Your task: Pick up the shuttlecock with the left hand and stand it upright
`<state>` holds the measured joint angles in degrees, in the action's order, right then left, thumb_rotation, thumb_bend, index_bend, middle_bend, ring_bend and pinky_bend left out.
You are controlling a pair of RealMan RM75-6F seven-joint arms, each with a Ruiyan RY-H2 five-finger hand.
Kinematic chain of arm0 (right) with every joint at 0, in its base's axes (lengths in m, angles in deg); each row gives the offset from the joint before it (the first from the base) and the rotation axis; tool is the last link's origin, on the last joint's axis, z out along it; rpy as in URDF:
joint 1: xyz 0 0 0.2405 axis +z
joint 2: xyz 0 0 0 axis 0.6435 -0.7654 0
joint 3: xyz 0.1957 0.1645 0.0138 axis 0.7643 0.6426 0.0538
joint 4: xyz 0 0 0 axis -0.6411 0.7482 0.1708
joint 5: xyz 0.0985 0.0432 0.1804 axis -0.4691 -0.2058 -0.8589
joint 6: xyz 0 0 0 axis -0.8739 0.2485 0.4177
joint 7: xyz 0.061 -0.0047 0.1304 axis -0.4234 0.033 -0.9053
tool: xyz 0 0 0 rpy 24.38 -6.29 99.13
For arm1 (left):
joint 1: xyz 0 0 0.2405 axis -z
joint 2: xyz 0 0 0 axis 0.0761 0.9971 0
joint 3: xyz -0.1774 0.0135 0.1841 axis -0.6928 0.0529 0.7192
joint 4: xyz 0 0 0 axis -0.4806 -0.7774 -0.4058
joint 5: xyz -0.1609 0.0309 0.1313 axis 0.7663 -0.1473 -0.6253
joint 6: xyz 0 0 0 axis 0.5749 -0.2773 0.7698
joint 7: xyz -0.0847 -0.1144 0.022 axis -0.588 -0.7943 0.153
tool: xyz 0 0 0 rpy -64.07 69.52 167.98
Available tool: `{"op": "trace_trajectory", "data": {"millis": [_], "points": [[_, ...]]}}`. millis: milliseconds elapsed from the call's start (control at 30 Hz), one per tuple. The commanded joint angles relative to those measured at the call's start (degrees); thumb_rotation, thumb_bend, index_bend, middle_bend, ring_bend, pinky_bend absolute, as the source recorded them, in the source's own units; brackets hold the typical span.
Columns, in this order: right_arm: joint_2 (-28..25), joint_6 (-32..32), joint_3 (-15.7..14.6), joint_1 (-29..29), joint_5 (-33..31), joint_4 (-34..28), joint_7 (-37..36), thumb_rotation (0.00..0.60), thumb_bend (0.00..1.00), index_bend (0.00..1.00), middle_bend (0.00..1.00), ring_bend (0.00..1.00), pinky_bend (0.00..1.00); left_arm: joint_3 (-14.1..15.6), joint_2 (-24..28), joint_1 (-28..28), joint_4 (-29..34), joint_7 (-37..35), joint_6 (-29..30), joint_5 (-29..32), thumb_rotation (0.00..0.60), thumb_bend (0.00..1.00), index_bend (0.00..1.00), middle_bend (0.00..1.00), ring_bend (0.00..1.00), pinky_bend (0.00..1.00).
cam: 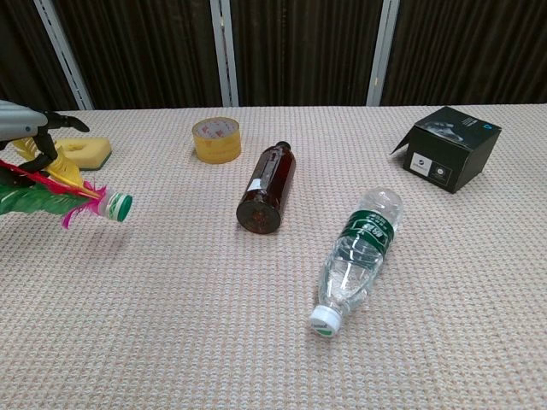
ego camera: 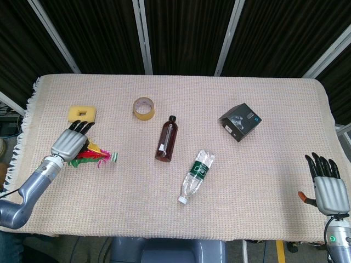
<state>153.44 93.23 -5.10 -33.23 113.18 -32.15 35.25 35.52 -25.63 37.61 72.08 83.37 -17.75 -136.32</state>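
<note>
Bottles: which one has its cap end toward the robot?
The clear water bottle: its white cap points at the near table edge. The brown bottle lies the other way, base toward the robot.

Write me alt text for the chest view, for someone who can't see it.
At the far left, the robot's left hand holds a feathered shuttlecock by its feathers, lying sideways with its green-and-white base pointing right. On the woven cloth-covered table lie a brown bottle and a clear water bottle, with a tape roll, yellow sponge and black box behind.

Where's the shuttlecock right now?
The shuttlecock is at the table's left side, held by the left hand, just below the yellow sponge in the head view.
</note>
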Motion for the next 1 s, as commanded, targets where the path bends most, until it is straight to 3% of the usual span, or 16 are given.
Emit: {"op": "trace_trajectory", "data": {"millis": [33, 133, 233, 433, 700, 1000], "points": [[0.21, -0.31, -0.27, 0.12, 0.15, 0.20, 0.39, 0.600, 0.13, 0.00, 0.00, 0.00, 0.00, 0.14, 0.61, 0.32, 1.06, 1.35, -1.60, 1.67, 0.600, 0.45, 0.46, 0.00, 0.00, 0.00], [0.17, -0.44, -0.36, 0.08, 0.16, 0.36, 0.15, 0.600, 0.13, 0.00, 0.00, 0.00, 0.00, -0.44, 0.18, 0.29, 1.32, 2.70, -0.63, 2.23, 0.600, 0.39, 0.40, 0.00, 0.00, 0.00], [0.00, -0.31, -0.34, 0.00, 0.29, 0.42, -0.33, 0.600, 0.13, 0.00, 0.00, 0.00, 0.00, -1.19, -0.45, 0.35, 1.63, 3.32, 0.13, 2.74, 0.600, 0.34, 0.28, 0.00, 0.00, 0.00], [-0.19, -0.41, -0.63, 0.00, 0.88, 0.30, -0.77, 0.600, 0.13, 0.00, 0.00, 0.00, 0.00, -2.71, -2.09, 0.19, 1.45, 3.22, 3.05, 1.15, 0.600, 0.31, 0.14, 0.00, 0.00, 0.00], [-0.03, -0.67, -0.72, 0.18, 1.04, 0.22, -0.30, 0.600, 0.13, 0.00, 0.00, 0.00, 0.00, -3.79, -5.73, 0.32, -1.42, -1.14, 5.43, -3.99, 0.600, 0.28, 0.09, 0.00, 0.00, 0.00], [-0.35, -0.05, -0.29, -0.04, 0.75, 0.26, -0.78, 0.600, 0.13, 0.00, 0.00, 0.00, 0.00, -3.61, -8.21, 1.09, -2.61, -12.61, 8.01, -13.31, 0.600, 0.21, 0.08, 0.00, 0.00, 0.00]]}}
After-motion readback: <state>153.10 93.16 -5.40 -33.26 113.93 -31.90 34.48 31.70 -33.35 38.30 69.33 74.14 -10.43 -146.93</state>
